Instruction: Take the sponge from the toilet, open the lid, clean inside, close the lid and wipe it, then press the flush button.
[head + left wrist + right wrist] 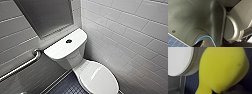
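Note:
The white toilet [75,61] stands in a tiled corner with its lid [100,77] down over the bowl. The dark round flush button [68,41] sits in the middle of the flat tank top. In the right wrist view the yellow sponge [223,69] looms large, pinched at its narrow end in my right gripper [210,92], which is shut on it. The sponge hangs just beside the rounded edge of the lid [179,59], above the floor. My left gripper [200,44] is open and holds nothing, close to my own dark body.
A metal grab bar [22,65] runs along the grey wall left of the tank. White tiled wall [130,37] closes in on the toilet's right. Dark blue small-tiled floor [70,87] lies in front and to the left of the bowl.

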`<state>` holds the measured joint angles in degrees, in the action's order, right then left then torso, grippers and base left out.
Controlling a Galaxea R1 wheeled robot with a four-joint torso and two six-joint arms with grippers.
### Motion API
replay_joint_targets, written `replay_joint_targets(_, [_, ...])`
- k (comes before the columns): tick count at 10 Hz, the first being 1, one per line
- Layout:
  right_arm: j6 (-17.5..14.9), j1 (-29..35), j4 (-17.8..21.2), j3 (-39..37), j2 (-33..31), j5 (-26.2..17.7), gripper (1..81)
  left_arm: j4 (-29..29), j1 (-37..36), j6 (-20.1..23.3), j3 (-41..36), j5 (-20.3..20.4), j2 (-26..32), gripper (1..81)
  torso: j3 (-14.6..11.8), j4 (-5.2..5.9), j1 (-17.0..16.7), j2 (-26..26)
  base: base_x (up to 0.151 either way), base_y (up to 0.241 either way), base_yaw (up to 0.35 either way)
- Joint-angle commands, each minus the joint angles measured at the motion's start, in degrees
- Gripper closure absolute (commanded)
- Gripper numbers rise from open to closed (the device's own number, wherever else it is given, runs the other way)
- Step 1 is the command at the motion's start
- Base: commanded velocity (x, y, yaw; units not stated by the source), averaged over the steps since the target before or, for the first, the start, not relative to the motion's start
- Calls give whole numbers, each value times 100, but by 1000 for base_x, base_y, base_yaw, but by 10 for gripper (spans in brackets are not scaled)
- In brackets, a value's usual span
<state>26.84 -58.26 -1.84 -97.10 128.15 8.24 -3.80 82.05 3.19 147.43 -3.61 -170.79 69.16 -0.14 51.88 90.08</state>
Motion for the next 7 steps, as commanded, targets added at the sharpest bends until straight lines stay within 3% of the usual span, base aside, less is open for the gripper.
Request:
replay_joint_targets(1, [-4,-550,-44,544,-594,99,811,46,158,50,-57,-527,1,10,0,0,0,0,0,0,0])
replay_joint_targets(4, [-100,-632,-210,2384,-1716,467,811,11,149,50,-57,-492,-17,10,0,0,0,0,0,0,0])
replay_joint_targets(7, [-100,256,-255,3383,-2238,371,811,2,131,50,-57,-474,-26,10,0,0,0,2,0,0,0])
